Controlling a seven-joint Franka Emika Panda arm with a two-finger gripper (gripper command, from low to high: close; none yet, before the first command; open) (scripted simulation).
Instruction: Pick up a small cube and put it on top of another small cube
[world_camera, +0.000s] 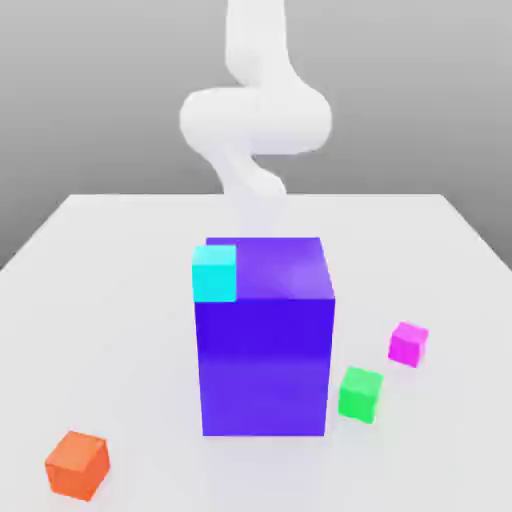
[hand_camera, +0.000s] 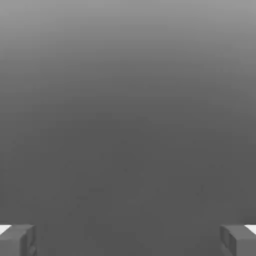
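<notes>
Orange cube sits nearest in the exterior view, on the white table, low toward the exterior view's left, alone and well apart from everything else. Next back comes the green cube, just beside the lower corner of the big blue-purple block, on the exterior view's right of it; whether they touch cannot be told. Small magenta cube lies a little farther back and farther to the exterior view's right than the green one, near it but apart, resting flat on the table with nothing on top. Tall block stands upright near the table's middle. Cyan cube shows at the block's upper front corner on the exterior view's left side, overlapping its top edge. Behind the block the white arm rises and curls above the far part of the table.

Gripper appears in the hand view with its two fingertips far apart at opposite sides, nothing between them, grey surface beyond. Magenta cube is not between the fingers; it lies on the table, well clear of the arm.
</notes>
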